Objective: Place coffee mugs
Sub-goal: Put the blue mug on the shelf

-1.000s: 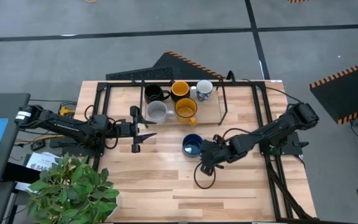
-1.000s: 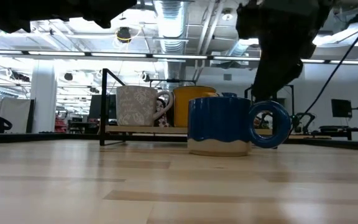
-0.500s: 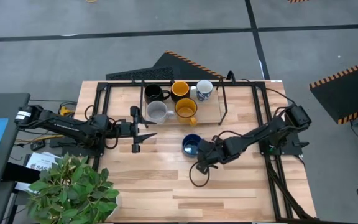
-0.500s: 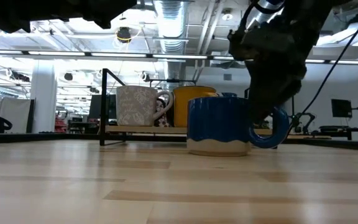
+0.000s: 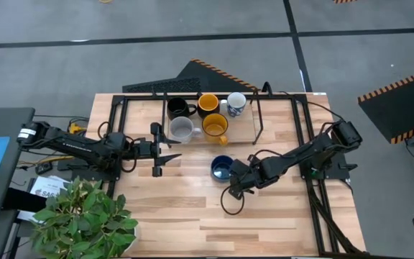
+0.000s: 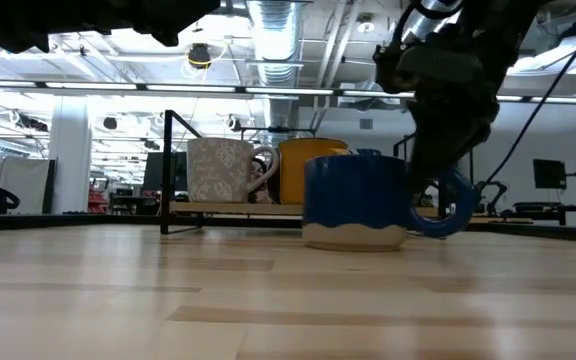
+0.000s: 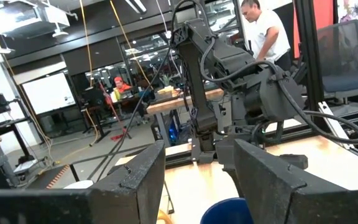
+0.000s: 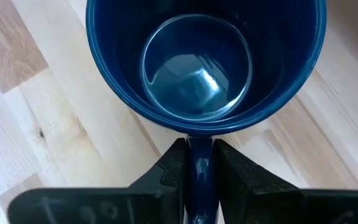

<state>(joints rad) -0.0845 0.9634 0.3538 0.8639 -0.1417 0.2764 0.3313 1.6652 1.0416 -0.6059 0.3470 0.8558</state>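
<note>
Dark blue mug (image 8: 204,68): your right tool (image 8: 199,171) clamps only its handle; it may swing or slip when lifted; left tool (image 7: 194,180) waits agape beside the rack (image 5: 257,115).

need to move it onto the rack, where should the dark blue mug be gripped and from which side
By its handle, from the mug's right. The dark blue mug stands upright, handle sticking toward the right gripper, whose fingers already flank it. The handle is a narrow loop that fits between them; the body looks too wide.
</note>
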